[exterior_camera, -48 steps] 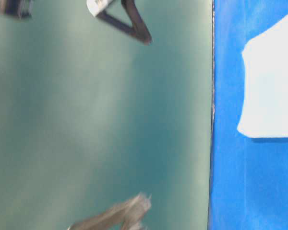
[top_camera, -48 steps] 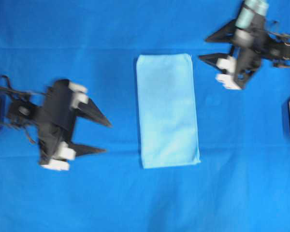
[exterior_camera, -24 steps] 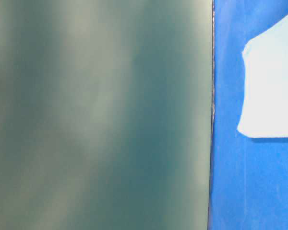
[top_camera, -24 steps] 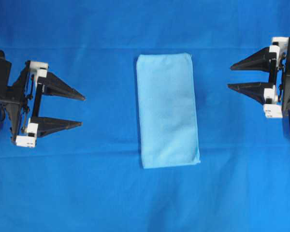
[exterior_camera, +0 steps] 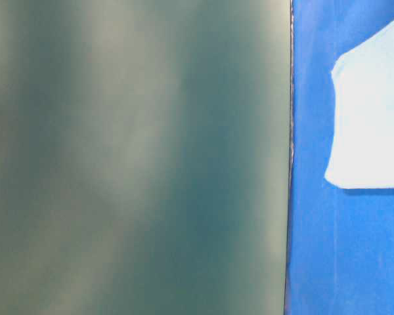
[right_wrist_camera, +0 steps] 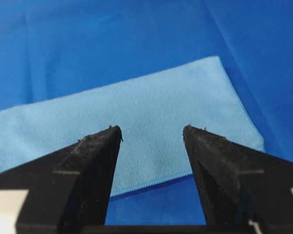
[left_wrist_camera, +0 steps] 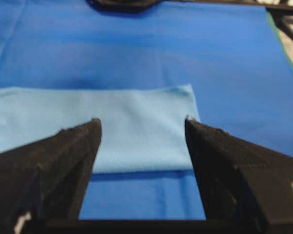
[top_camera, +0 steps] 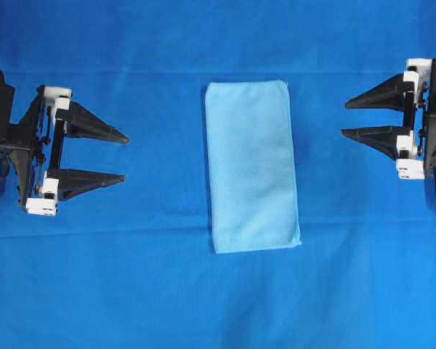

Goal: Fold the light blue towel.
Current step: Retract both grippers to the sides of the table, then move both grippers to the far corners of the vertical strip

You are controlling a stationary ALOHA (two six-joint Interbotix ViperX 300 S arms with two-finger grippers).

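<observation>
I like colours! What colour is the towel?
Light blue towel, plain, best seen from overhead.

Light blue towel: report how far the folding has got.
Not started, by the look of it: the light blue towel lies flat on the royal-blue cloth as a neat narrow rectangle, with no fold made yet. In hand: nothing; the left gripper and right gripper sit at opposite sides, jaws open and empty, clear of the towel. Left: possibly a fold or more; I cannot tell whether any is wanted.
</observation>
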